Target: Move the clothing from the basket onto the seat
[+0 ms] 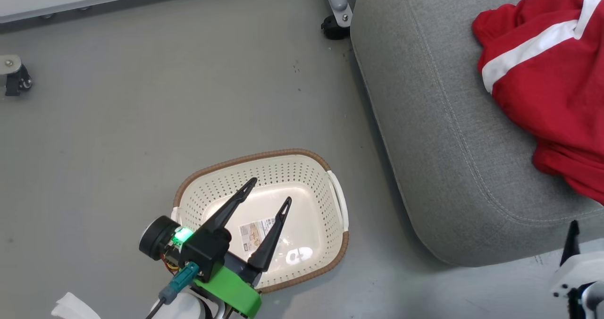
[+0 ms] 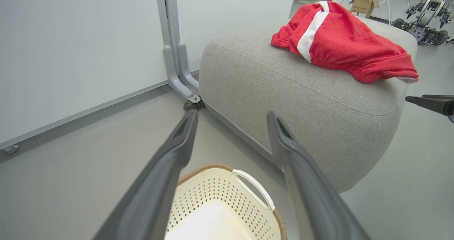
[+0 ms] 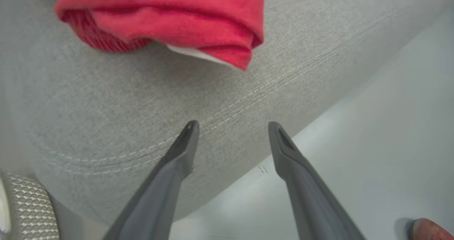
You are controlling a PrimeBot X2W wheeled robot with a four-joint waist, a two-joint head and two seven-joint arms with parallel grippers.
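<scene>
The red clothing (image 1: 542, 88) with a white stripe lies bunched on the light grey seat (image 1: 439, 135), toward its far right. The cream basket (image 1: 306, 177) stands on the floor left of the seat and holds only a paper label. My left gripper (image 1: 270, 191) hovers open over the basket with nothing between its fingers. The left wrist view looks past that gripper (image 2: 232, 115) at the basket (image 2: 212, 194), the seat (image 2: 283, 91) and the clothing (image 2: 340, 41). My right gripper (image 3: 233, 124) is open and empty by the seat's (image 3: 142, 101) near edge, below the clothing (image 3: 159, 16).
A grey panel leg with a black caster (image 1: 336, 12) stands at the seat's far left corner. Another caster (image 1: 16, 76) is at the far left. A cardboard box (image 2: 363, 6) and machines (image 2: 425, 16) sit beyond the seat. A reddish rounded thing (image 3: 429, 229) lies on the floor.
</scene>
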